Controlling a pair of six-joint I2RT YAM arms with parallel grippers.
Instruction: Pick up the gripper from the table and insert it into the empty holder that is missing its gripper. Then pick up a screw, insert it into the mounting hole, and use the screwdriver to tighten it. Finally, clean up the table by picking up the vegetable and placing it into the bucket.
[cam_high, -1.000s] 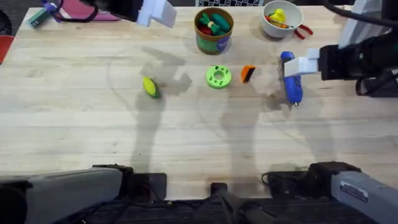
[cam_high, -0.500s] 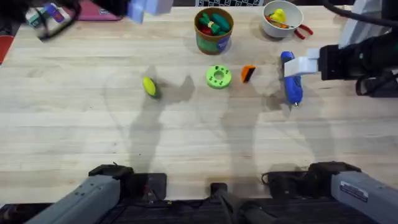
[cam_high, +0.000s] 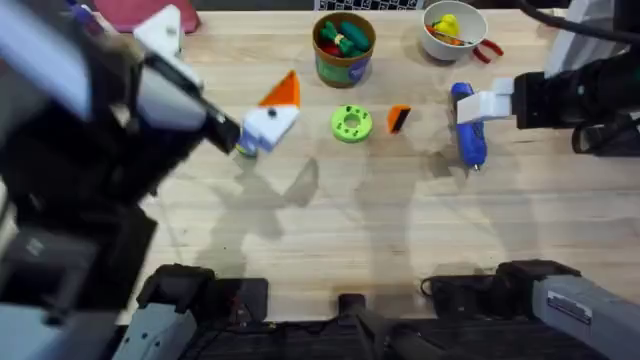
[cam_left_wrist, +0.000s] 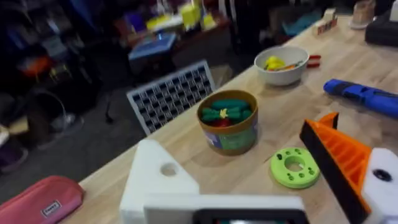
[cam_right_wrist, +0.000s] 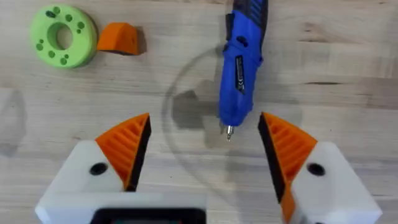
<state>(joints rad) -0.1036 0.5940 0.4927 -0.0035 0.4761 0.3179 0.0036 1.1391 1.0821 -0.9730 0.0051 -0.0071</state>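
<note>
Loose orange wedge (cam_right_wrist: 118, 38) lies on surface (cam_high: 400, 230) beside green disc (cam_right_wrist: 63, 43). Right hand (cam_right_wrist: 202, 158) wide open, empty, over screwdriver (cam_right_wrist: 241, 62); descending risks nudging it. Left hand (cam_high: 268, 112): spread, holds nothing.

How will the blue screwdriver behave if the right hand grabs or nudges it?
The screwdriver looks rigid and cylindrical, lying flat on the table, so a sideways nudge may roll it. The smooth plastic body could slip between pads. The right hand is open, straddling its bit end.
</note>
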